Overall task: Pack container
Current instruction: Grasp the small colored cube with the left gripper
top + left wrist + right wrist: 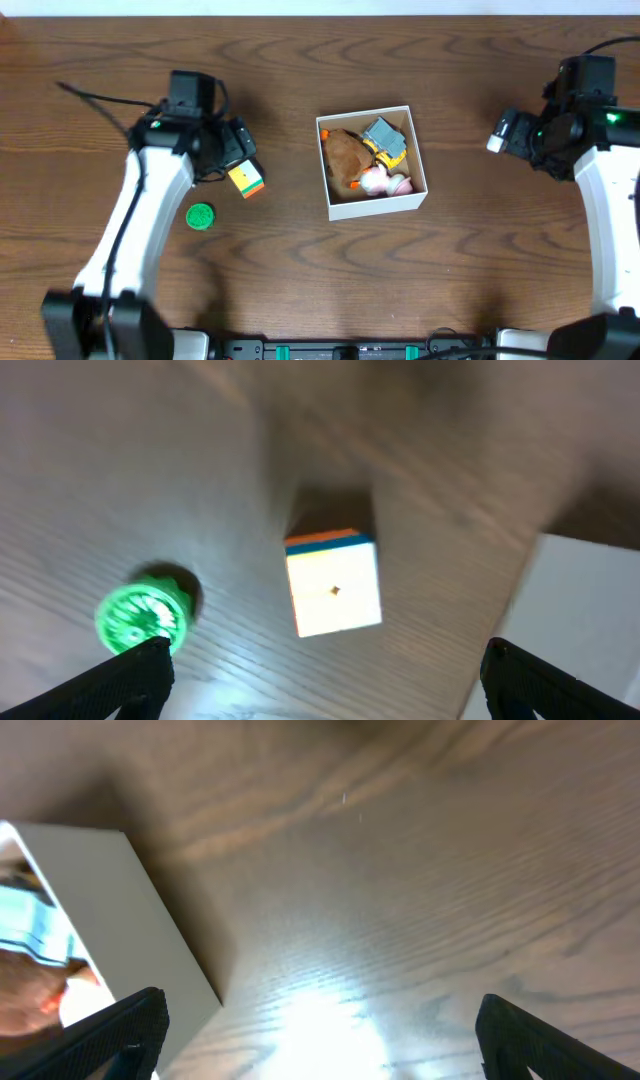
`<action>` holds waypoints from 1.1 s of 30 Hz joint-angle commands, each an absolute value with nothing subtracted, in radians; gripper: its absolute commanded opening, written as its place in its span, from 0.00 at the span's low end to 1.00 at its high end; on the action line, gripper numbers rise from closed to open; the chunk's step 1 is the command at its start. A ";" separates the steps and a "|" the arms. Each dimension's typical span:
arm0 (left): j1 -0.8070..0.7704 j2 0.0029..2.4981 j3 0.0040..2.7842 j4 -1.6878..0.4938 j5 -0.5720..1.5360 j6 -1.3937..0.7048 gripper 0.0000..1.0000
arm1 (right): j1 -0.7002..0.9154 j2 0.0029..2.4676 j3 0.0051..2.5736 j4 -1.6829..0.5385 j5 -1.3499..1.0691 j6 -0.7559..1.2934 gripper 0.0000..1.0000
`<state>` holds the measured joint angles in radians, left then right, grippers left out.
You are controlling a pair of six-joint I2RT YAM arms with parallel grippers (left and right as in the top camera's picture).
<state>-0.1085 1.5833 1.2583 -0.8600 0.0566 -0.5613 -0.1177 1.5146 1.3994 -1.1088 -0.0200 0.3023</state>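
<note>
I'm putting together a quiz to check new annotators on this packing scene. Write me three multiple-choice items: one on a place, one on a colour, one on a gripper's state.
1. Where is the puzzle cube?
A. inside the container
B. on the table, on the container's left-arm side
C. in the right gripper

2. What colour is the small round disc on the table?
A. red
B. blue
C. green

3. How is the right gripper?
A. open, holding nothing
B. shut on the puzzle cube
C. shut on the container's wall

Answers: 1 B, it lies on bare wood apart from the container. 2 C, it shows bright green in the overhead and left wrist views. 3 A, its fingers stand wide apart over bare table.
</note>
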 commanded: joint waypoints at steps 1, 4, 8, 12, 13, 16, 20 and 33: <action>-0.107 1.704 1.264 -0.855 0.098 -0.686 0.98 | -0.124 1.536 1.390 -1.111 -0.034 0.260 0.99; -0.108 1.798 1.264 -0.838 0.106 -0.686 0.98 | -0.124 1.541 1.390 -1.109 -0.034 0.252 0.99; -0.108 1.886 1.264 -0.809 0.105 -0.686 0.98 | -0.124 1.541 1.390 -1.108 -0.034 0.252 0.99; -0.108 1.937 1.264 -0.798 0.105 -0.686 0.98 | -0.124 1.541 1.390 -1.108 -0.034 0.247 0.99; -0.108 1.946 1.264 -0.796 0.105 -0.686 0.98 | -0.124 1.541 1.390 -1.108 -0.034 0.245 0.99; -0.108 1.957 1.264 -0.796 0.105 -0.686 1.00 | -0.124 1.541 1.390 -1.109 -0.034 0.245 0.99; -0.109 1.954 1.264 -0.796 0.106 -0.686 0.86 | -0.124 1.541 1.390 -1.108 -0.034 0.245 0.99; -0.109 1.954 1.264 -0.797 0.106 -0.686 0.52 | -0.124 1.541 1.390 -1.111 -0.034 0.245 0.99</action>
<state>-0.1085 1.9480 1.2575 -0.7933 0.1059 -0.6830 -0.1177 1.5402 1.3945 -1.1080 -0.0280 0.2581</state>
